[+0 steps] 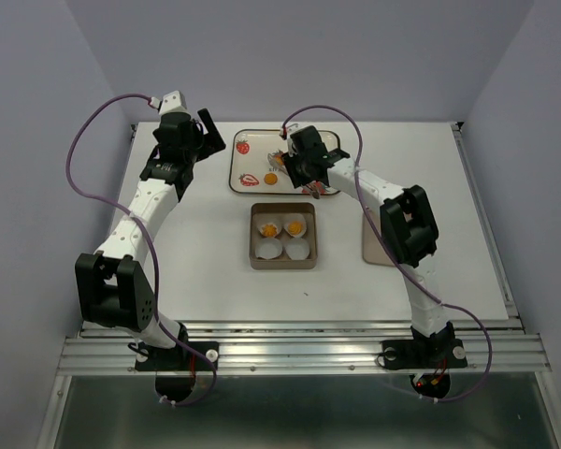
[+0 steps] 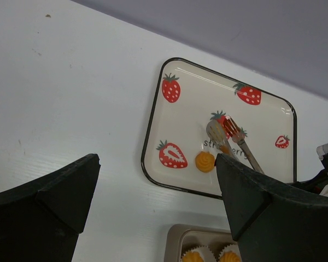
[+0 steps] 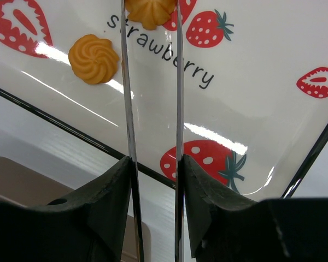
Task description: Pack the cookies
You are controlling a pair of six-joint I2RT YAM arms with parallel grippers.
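Sitting toward the far side of the white table (image 1: 196, 271), the strawberry tray (image 1: 262, 157) has the square tin (image 1: 282, 265) just off its near edge. The left gripper (image 2: 157, 164) hangs off the tray's left side with its fingers spread wide, and the right gripper (image 3: 156, 174) is over the tray, clamped on metal tongs (image 3: 129, 109). A first cookie (image 1: 269, 228) and a second cookie (image 1: 296, 225) sit in the tin's white paper cups (image 1: 269, 249) nearer the tray. A third cookie (image 3: 150, 11) is pinched between the tong tips at the tray's lettering — a fourth cookie (image 3: 93, 58) lies loose on the tray just beside them.
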